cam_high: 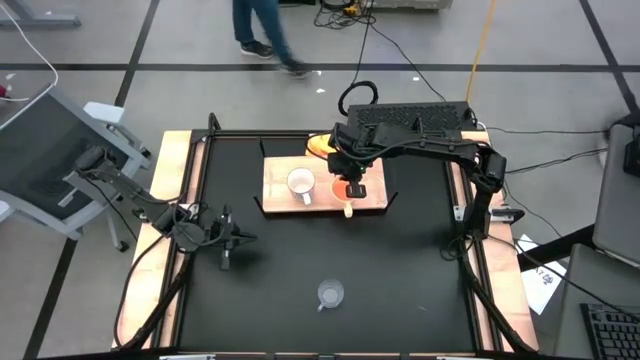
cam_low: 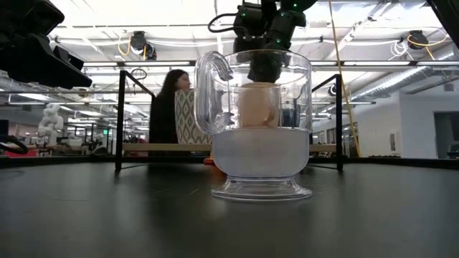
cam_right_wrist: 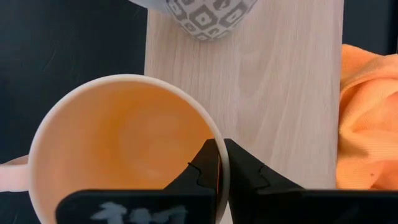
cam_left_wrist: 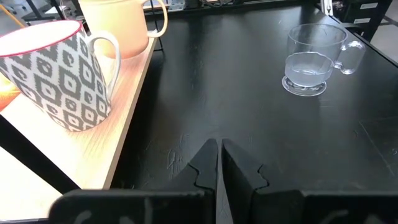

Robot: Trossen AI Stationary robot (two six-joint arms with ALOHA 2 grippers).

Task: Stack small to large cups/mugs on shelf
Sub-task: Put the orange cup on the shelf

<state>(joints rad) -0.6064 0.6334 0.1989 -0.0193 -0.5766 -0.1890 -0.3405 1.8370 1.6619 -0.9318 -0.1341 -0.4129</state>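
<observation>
The light-wood shelf [cam_high: 375, 197] lies at the table's far middle. On it stand a white mug with a grey pattern [cam_high: 300, 183] [cam_left_wrist: 56, 74] and an orange-yellow mug [cam_high: 348, 192] [cam_left_wrist: 121, 25]. My right gripper [cam_right_wrist: 221, 163] is above the orange-yellow mug and shut on its rim. The clear glass cup [cam_high: 330, 294] [cam_left_wrist: 311, 59] stands on its foot on the table's near middle, apart from both arms. My left gripper [cam_left_wrist: 219, 163] is shut over the table's left part [cam_high: 228, 243], touching nothing. My right gripper pinches the orange-yellow mug's rim [cam_right_wrist: 219, 146] on the side away from its handle, one finger [cam_right_wrist: 202, 171] inside the mug and one [cam_right_wrist: 245, 171] outside. The fingers come from above, pointing down. The mug is upright, at the shelf's edge [cam_right_wrist: 149, 68].
An orange cloth [cam_right_wrist: 367, 118] [cam_high: 320, 145] lies at the shelf's far side. A black frame rail [cam_high: 330, 135] runs round the table. A person [cam_low: 168, 107] walks beyond the far edge. Open black tabletop [cam_high: 400, 270] lies between the shelf and the glass cup.
</observation>
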